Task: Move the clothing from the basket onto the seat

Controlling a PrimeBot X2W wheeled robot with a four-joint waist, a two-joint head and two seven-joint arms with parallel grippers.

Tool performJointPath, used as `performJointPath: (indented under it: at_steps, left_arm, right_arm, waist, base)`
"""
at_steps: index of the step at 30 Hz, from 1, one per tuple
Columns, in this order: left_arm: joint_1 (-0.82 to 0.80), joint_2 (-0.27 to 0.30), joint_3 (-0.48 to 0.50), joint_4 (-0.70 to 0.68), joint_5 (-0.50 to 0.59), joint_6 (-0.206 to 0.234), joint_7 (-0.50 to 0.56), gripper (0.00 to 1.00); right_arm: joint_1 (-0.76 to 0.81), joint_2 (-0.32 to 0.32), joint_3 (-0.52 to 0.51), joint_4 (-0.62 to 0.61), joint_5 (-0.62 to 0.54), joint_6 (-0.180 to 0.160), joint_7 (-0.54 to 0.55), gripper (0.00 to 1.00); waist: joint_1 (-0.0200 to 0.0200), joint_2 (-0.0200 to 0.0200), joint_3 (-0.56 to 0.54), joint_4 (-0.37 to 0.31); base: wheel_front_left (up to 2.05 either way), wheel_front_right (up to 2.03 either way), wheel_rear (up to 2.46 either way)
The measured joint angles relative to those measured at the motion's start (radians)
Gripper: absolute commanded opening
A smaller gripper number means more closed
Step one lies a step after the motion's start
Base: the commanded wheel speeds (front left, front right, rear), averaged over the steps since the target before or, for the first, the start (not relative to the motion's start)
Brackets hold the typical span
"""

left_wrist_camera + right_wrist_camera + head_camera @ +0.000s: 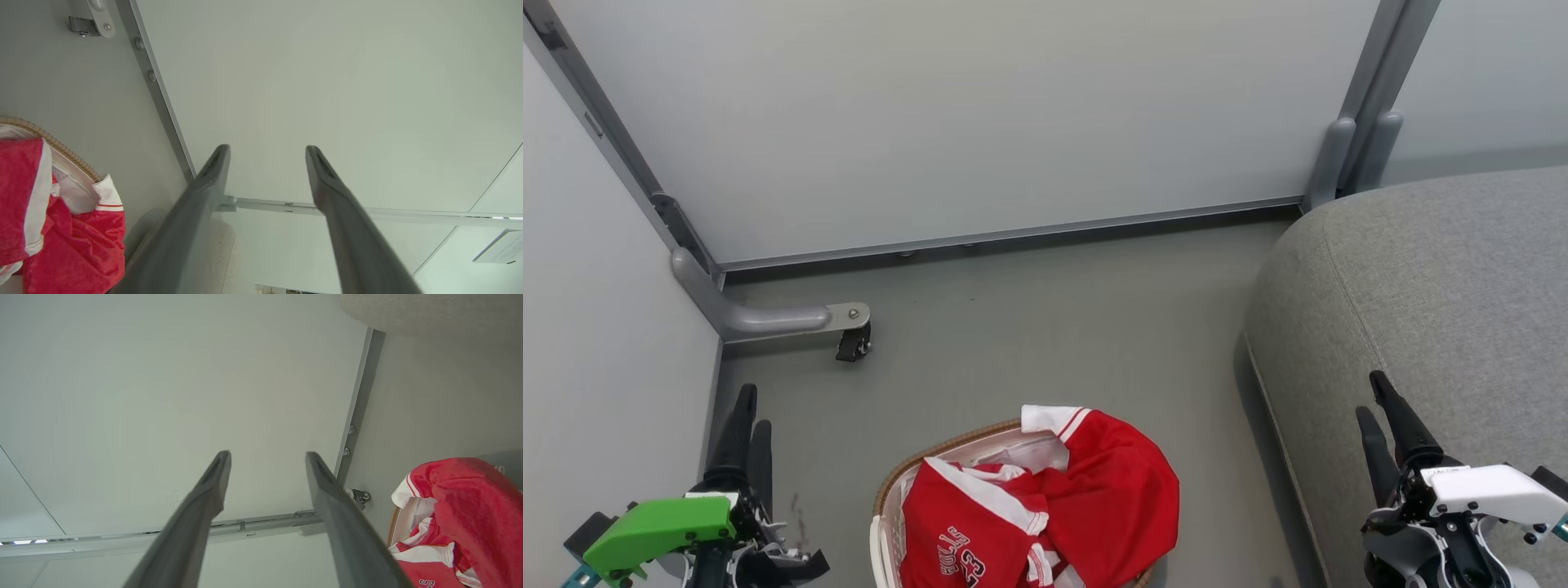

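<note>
Red clothing point(1045, 506) with white stripes and lettering fills the basket point(886, 510) at the bottom middle of the head view, one fold hanging over its right rim. The brown rim of the basket point(49, 141) and the clothing point(73, 245) sit at the left edge of the left wrist view; the clothing point(461, 510) is also at the lower right of the right wrist view. The grey seat point(1429, 327) lies to the right. My left gripper point(747, 408) is open left of the basket. My right gripper point(1372, 396) is open over the seat's front. Both are empty.
Pale partition panels point(980, 114) close the back and left. A grey metal foot with a black caster point(854, 343) juts onto the floor at the left. Grey floor point(1054, 327) spreads between the panels, the basket and the seat.
</note>
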Motion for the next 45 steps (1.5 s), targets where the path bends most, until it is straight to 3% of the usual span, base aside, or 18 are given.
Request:
performJointPath:
  at_steps: [7,20,45]
  left_arm:
    - [-0.003,0.005,-0.006,0.012,0.102,0.001,-0.036,1.00]
    - [-0.023,0.022,-0.051,0.022,0.426,0.016,-0.095,1.00]
    - [-0.046,0.078,-0.196,0.046,0.820,0.099,-0.185,1.00]
  right_arm:
    - [-0.007,-0.021,0.024,0.002,-0.073,0.000,-0.035,1.00]
    - [-0.048,-0.044,0.059,0.002,-0.366,0.000,-0.094,1.00]
    - [-0.086,-0.074,0.142,0.032,-0.781,0.000,-0.186,1.00]
  waist:
    - [0.0000,0.0000,0.002,-0.001]
    - [0.0000,0.0000,0.008,-0.006]
    - [0.0000,0.0000,0.009,-0.009]
  base:
    - [0.00,0.00,0.00]
    - [0.00,0.00,0.00]
    - [0.00,0.00,0.00]
